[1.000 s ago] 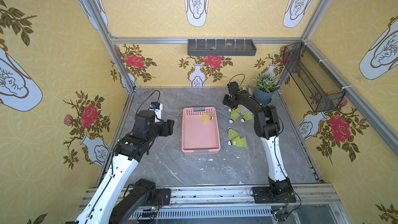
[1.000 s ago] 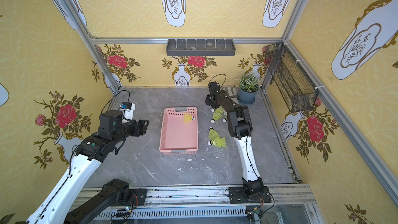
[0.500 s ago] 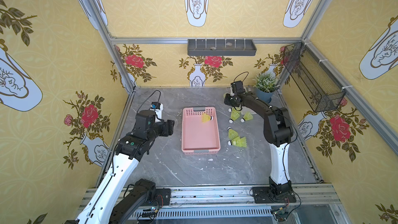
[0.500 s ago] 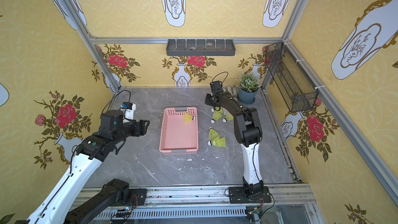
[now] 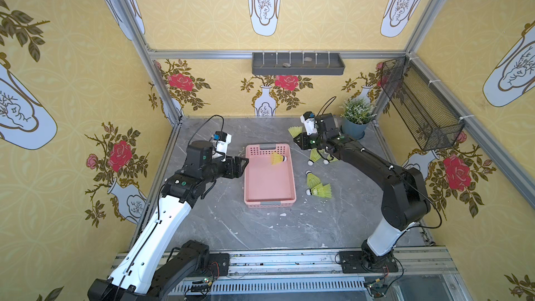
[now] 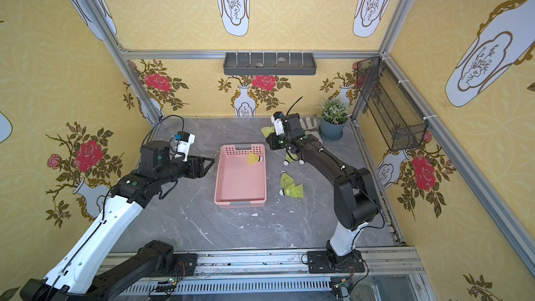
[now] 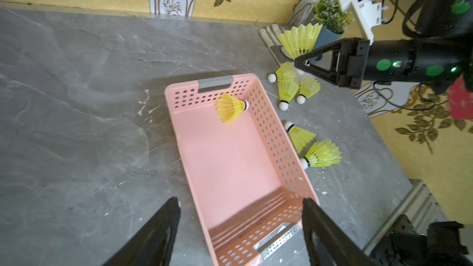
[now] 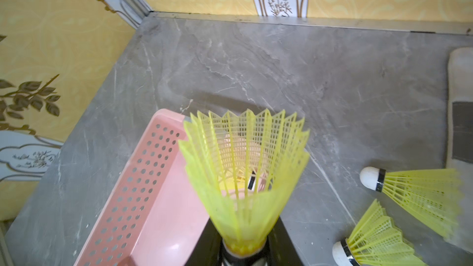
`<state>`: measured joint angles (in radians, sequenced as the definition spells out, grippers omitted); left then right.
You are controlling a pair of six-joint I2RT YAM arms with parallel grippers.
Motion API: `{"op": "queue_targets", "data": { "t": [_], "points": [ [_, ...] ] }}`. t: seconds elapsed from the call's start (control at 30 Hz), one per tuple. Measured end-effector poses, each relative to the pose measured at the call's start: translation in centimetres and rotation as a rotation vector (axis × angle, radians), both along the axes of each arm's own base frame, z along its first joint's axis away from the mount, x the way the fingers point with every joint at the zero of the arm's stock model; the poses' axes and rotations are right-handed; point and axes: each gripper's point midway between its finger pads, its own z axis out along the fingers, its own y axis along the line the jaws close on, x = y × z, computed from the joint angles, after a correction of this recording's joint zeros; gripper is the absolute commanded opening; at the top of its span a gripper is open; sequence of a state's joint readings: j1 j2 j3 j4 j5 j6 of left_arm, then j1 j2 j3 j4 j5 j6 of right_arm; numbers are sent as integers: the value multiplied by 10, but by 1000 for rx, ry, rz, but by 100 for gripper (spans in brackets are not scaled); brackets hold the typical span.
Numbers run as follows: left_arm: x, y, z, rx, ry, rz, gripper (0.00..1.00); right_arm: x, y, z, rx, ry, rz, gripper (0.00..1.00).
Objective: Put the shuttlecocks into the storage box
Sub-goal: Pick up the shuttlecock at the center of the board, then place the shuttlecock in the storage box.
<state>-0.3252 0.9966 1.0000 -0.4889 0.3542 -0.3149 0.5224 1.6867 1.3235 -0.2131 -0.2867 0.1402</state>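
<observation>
The pink storage box (image 5: 269, 201) (image 6: 240, 201) (image 7: 281, 149) lies mid-table with one yellow-green shuttlecock (image 5: 277, 158) (image 6: 253, 158) (image 7: 230, 107) at its far end. My right gripper (image 5: 298, 139) (image 6: 270, 140) (image 8: 244, 254) is shut on the base of another shuttlecock (image 5: 295, 131) (image 8: 245, 175), held in the air just beyond the box's far right corner (image 8: 143, 175). Several more shuttlecocks (image 5: 314, 154) (image 5: 321, 191) (image 7: 288, 90) (image 7: 322, 153) lie on the table to the right of the box. My left gripper (image 5: 244, 163) (image 6: 211, 162) (image 7: 240, 202) hovers open by the box's left side, holding nothing.
A potted plant (image 5: 357, 114) stands in the far right corner, with a pale glove (image 7: 271, 39) (image 8: 460, 111) lying beside it. A dark grey tray (image 5: 298, 63) hangs on the back wall. A black wire mesh basket (image 5: 419, 108) hangs on the right wall.
My right gripper has shut on a shuttlecock and lifted it off the table, and the right arm's elbow has swung out to the right. The left arm has moved slightly towards the box.
</observation>
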Motion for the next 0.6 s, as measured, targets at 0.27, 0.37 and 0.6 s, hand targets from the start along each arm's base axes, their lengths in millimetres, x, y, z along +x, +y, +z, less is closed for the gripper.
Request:
{"op": "queue_targets", "data": {
  "t": [0.27, 0.37, 0.6],
  "points": [
    [6, -32, 26, -78, -32, -173, 72, -67, 26, 6, -67, -81, 278, 17],
    [4, -40, 26, -94, -25, -235, 71, -89, 33, 9, -80, -102, 376, 18],
    [-7, -56, 28, -91, -33, -367, 67, -136, 56, 17, -85, -131, 597, 18]
  ]
}}
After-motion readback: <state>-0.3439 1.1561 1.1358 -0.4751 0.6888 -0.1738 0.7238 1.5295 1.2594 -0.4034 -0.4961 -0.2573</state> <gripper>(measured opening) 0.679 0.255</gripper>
